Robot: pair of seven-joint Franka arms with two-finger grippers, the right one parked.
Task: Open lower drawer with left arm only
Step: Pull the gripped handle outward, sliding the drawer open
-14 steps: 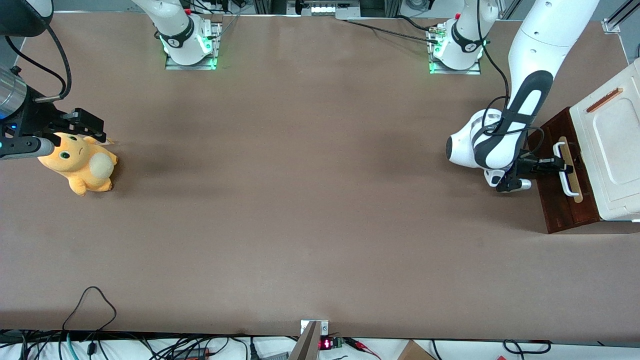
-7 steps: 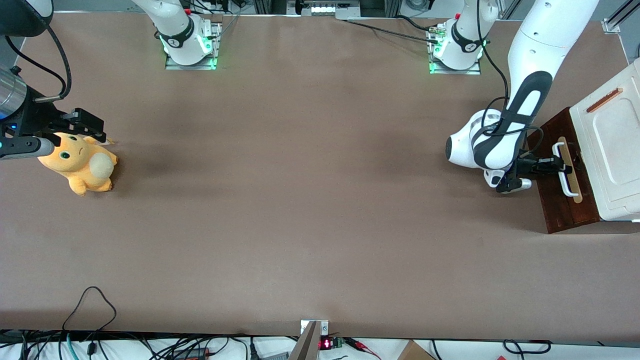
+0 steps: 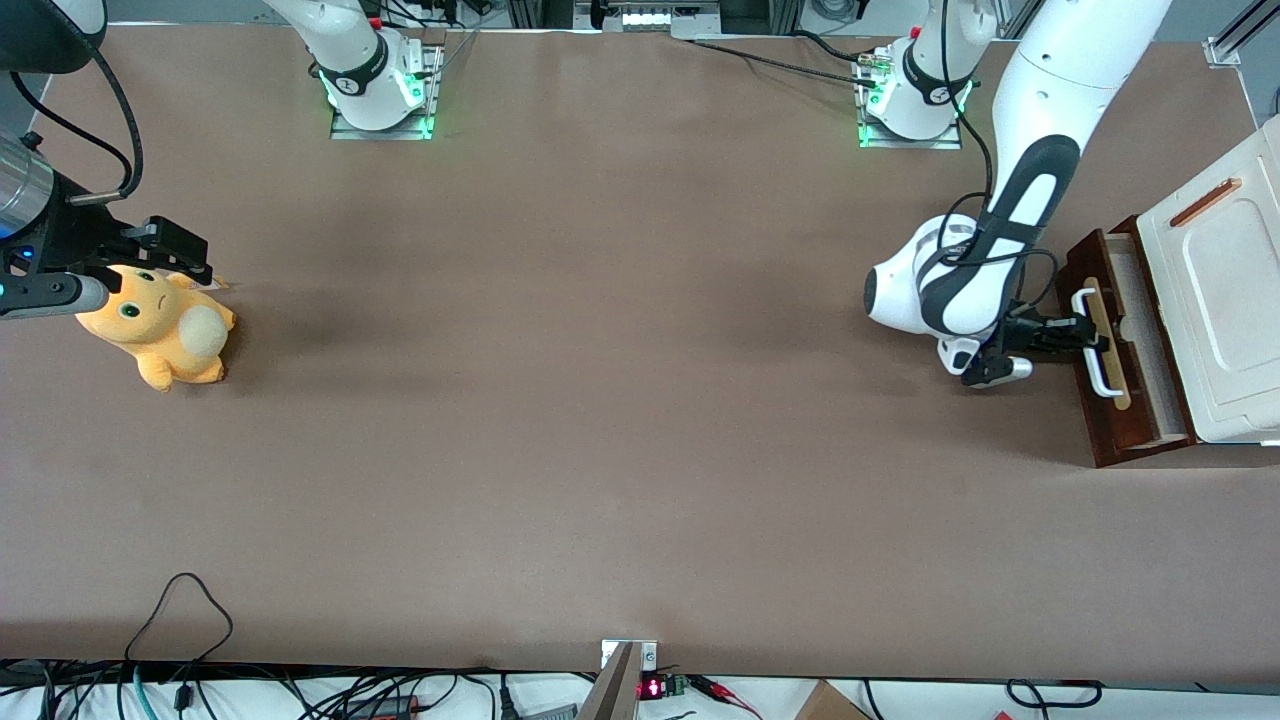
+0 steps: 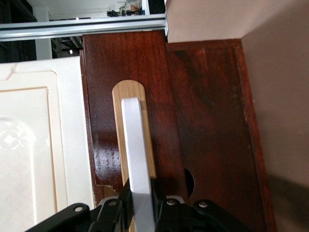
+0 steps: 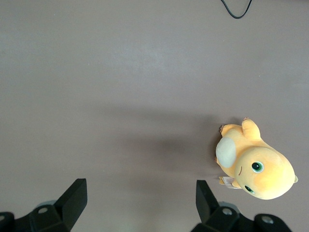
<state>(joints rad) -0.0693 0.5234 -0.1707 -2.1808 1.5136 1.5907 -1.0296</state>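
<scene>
**Handle in our grip, lower drawer partly out**

Our gripper (image 3: 1088, 333) sits in front of the cabinet at the working arm's end of the table, its black fingers (image 4: 126, 198) closed on the white bar handle (image 4: 137, 164); the wrist view shows the bar running straight between them. We cannot see the pads themselves, but the bar fills the gap, so we judge the hold firm.

The handle is mounted on a pale wood strip (image 4: 128, 125) on the face of the lower drawer (image 3: 1120, 345), a dark reddish-brown box. In the front view a band of its pale interior (image 3: 1150, 340) shows between the drawer front and the cream-white panel (image 3: 1220, 290) with the copper handle (image 3: 1208, 201) above it, so we read the drawer as partly open.

What the pull turns on: the bar's long axis runs across the drawer face, roughly toward and away from the front camera, while the drawer travels square to it, toward the parked arm's end of the table. The left arm (image 3: 960, 290) already lies on that side of the handle, so we would draw straight back along its own line, keeping the wrist square so the drawer does not bind.

Far off, a yellow plush toy (image 3: 160, 330) lies at the parked arm's end.
</scene>
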